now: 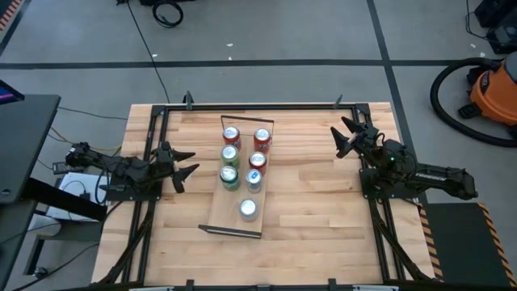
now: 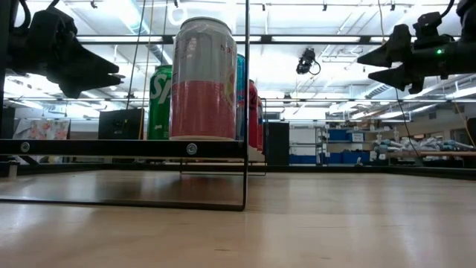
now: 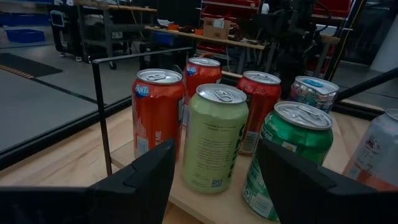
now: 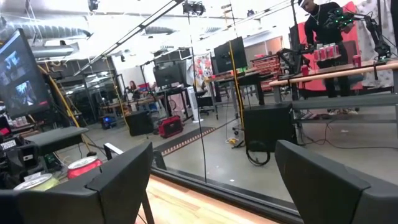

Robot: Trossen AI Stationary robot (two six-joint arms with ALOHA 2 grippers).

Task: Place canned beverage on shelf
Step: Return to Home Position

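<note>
**Seven cans stand on the shelf; both grippers are held clear and empty.**

At the 6 o'clock end of the shelf (image 1: 222,222), which is laid lengthwise on the middle of the table (image 1: 323,226), a pink-and-white can (image 1: 248,209) is seen standing alone. Six more cans (image 1: 229,153) are ranged upright in two rows behind it toward 12 o'clock. The left gripper (image 1: 192,162) is held at the shelf's 9 o'clock and the right gripper (image 1: 339,139) at its 2 o'clock, each with fingers spread and nothing between them. Such a can is judged stiff yet thin-walled, smooth, fairly heavy if full, and easily toppled. It is best taken across the mid-body, squeezed gently, and kept upright.
</note>
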